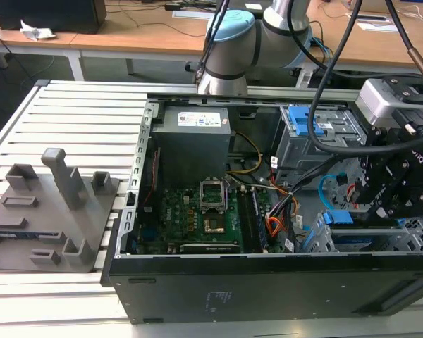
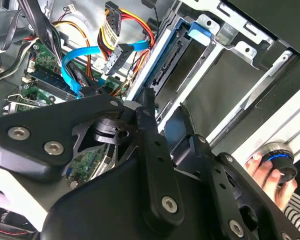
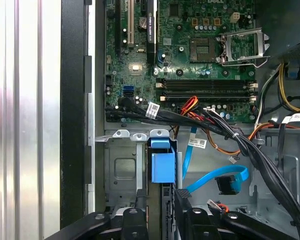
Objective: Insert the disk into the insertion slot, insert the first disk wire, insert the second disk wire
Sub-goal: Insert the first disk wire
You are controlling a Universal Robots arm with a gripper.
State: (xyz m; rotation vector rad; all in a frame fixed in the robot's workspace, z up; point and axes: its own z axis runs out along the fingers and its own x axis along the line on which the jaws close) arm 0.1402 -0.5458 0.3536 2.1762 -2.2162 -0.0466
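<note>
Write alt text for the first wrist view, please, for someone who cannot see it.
The disk in its blue carrier stands edge-on in a grey drive cage inside an open computer case, the gripper close by. A light blue cable loops beside it.

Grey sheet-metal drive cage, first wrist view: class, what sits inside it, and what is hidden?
A hard drive in a bright blue plastic carrier stands edge-on inside the grey sheet-metal cage. Its broad faces are hidden.
</note>
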